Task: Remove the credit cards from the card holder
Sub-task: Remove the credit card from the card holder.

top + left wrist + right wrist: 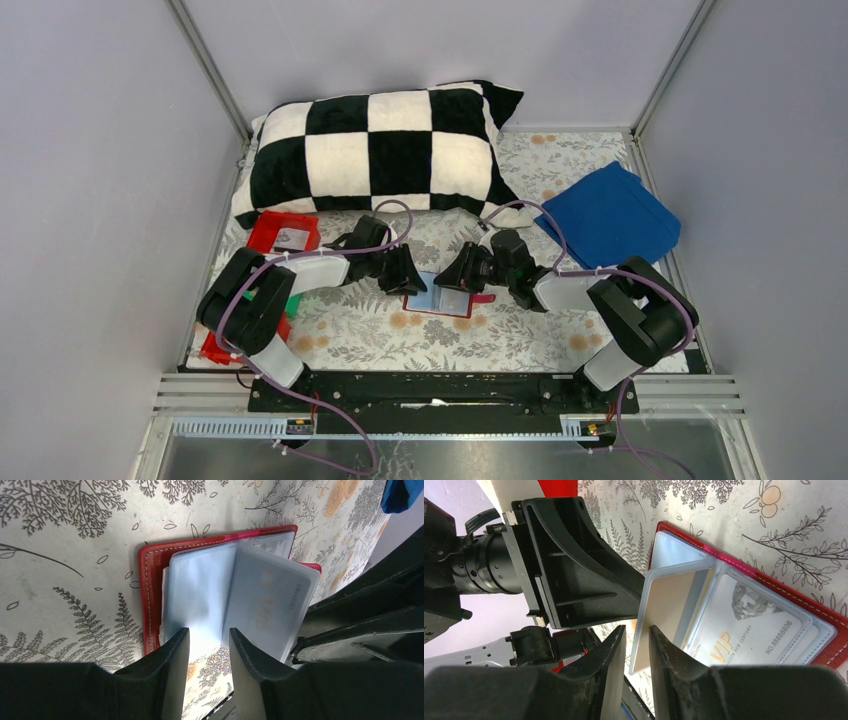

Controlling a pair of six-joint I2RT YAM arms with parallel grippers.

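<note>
Left claw (209, 652), right claw (637, 647), facing closely, jaws parted

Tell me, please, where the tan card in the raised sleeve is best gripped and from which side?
I'd pinch the tan card by its near free edge, flat faces between the jaws of the right gripper, coming from the side away from the spine of the card holder. Its sleeve stands tilted up off the other pages, so both faces are exposed.

Card holder (440, 300) on table (450, 340), before pillow (380, 150)
</note>
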